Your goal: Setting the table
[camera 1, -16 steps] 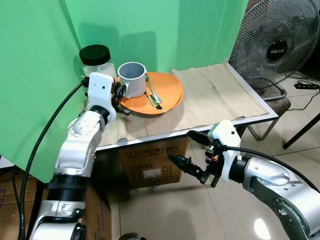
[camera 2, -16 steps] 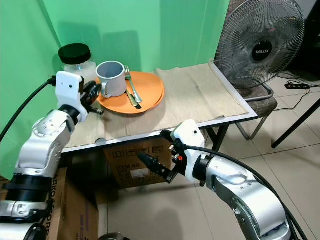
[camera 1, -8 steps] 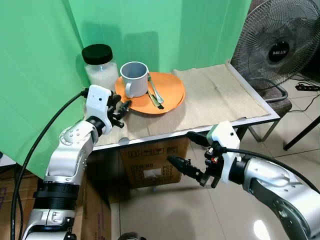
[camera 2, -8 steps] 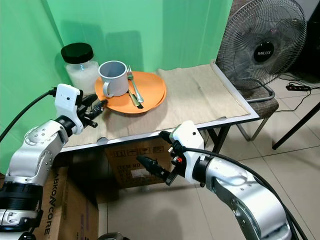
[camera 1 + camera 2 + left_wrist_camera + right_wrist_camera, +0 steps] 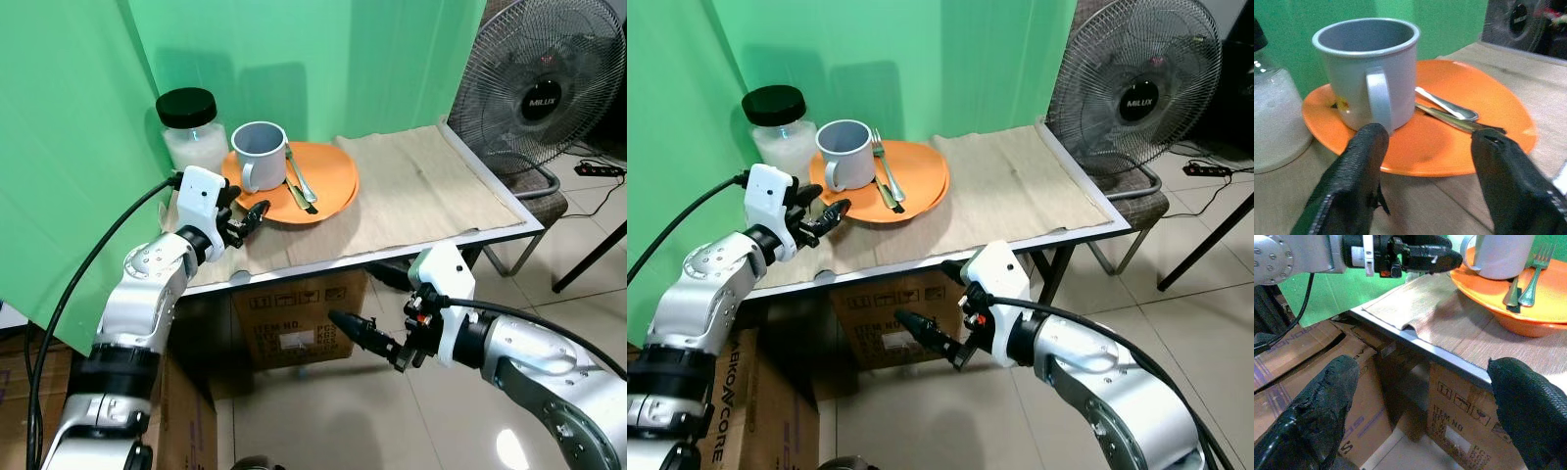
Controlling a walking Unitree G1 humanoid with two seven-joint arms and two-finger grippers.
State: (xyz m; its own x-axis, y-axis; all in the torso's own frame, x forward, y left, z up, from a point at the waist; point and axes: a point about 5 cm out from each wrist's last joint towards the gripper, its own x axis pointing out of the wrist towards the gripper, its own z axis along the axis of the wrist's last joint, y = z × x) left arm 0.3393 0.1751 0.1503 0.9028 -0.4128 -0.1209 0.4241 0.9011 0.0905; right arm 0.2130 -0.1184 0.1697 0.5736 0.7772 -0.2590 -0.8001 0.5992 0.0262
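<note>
The tabletop (image 5: 431,196) carries a beige cloth, and everything for the setting is bunched at its far left corner. There the orange plate (image 5: 333,181) lies on the cloth with the grey mug (image 5: 260,155) standing upright on its left part, handle toward the near edge, and a fork and spoon (image 5: 300,181) lying on the plate just beside the mug. A black-lidded jar (image 5: 190,132) stands off the plate, close to the mug on the left.

The left gripper (image 5: 245,217) was up against the mug's handle a second ago, then dropped back toward the near left edge; now it has crept forward again and sits low at the plate's near rim, fingers spread, holding nothing. In its wrist view the handle stands just beyond the left fingertip, not yet touched. That reads as a re-aimed approach to the mug, so nothing has been laid out yet.

The right gripper (image 5: 377,313) is holding still below the near edge, in front of a cardboard box (image 5: 294,328), fingers wide apart and empty.
</note>
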